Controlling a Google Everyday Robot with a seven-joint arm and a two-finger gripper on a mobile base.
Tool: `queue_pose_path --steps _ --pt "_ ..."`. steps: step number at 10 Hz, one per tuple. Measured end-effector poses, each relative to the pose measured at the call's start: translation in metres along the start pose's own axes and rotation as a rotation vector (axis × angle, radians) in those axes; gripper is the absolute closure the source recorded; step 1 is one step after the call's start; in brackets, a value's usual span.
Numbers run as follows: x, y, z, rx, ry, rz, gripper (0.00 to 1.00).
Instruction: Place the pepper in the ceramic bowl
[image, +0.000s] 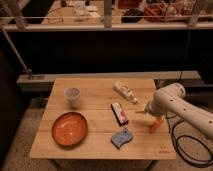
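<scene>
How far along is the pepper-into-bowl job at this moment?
Nothing is finished yet: the bowl holds nothing. In hand: the gripper is down at the pepper, far across from the bowl; whether it has a grip isn't visible. Left: lift the pepper, carry it over to the bowl, and release.

Dim warm light; pale wooden table (100, 90) lit left of gripper (151, 120), at table's right edge; dark beyond.

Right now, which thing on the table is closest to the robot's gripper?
The small orange-red pepper, right by the gripper near the right edge of the table. The red-and-white packet and blue thing lie farther left.
</scene>
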Motion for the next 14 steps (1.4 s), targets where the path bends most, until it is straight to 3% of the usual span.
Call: queue_pose_path --steps 5,14 --pt "0.004 0.025 0.016 -0.016 -0.025 -0.025 0.2" --pt "-0.002 0.031 0.041 -0.015 -0.067 -0.019 0.2"
